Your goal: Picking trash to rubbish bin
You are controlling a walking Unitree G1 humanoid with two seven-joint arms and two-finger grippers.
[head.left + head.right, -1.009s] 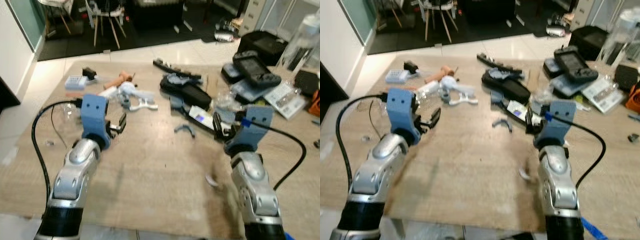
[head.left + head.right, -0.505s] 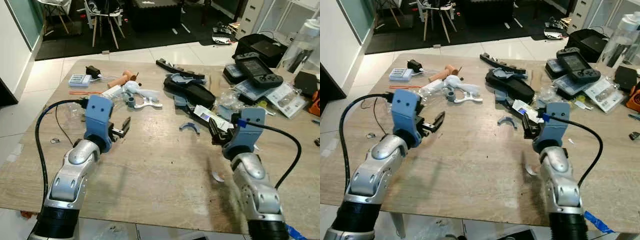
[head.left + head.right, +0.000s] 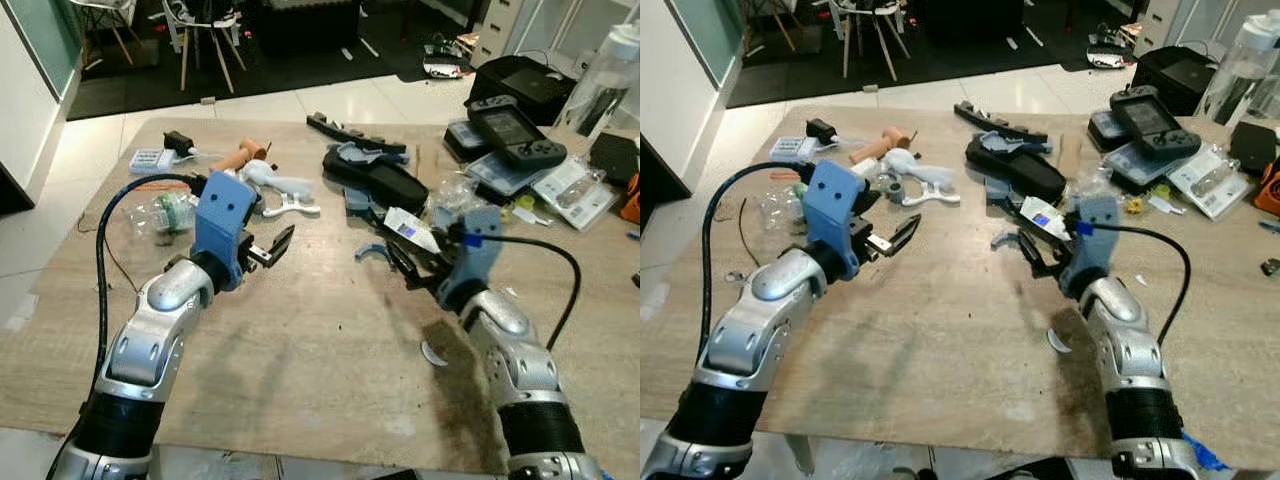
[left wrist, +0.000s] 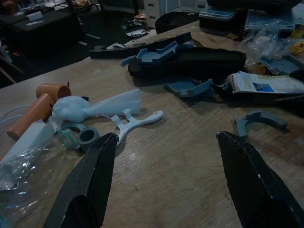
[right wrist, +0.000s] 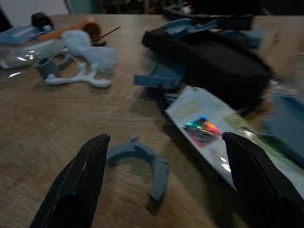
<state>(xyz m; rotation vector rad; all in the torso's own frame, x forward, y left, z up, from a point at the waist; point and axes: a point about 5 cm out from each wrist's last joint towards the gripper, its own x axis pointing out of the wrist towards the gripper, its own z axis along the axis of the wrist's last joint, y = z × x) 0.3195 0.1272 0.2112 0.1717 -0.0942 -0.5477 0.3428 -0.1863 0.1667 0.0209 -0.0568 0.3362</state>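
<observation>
Both end effectors above the cluttered counter, nothing grasped.

Curved grey clip [image 5: 137,159] lies mid-counter, just beyond the right end effector [image 3: 397,262], which is spread wide and empty. Left end effector [image 3: 272,247], equally spread and empty, sits near the white bracket [image 4: 133,124]. Counter [image 3: 300,370] near side bare.

On the wooden table [image 3: 300,370] sit one grey curved clip [image 5: 137,159] just ahead of the right gripper [image 3: 400,268], one white foil-printed wrapper [image 5: 209,130] beside it, and one long black case [image 3: 375,182] beyond; ahead of the left gripper [image 3: 275,245] lie one white forked plastic piece [image 4: 135,122], one orange handle [image 4: 35,107], one grey ring [image 4: 88,137]. Two arms, two grippers; one white scrap [image 3: 433,352] lies beside the right forearm.
</observation>
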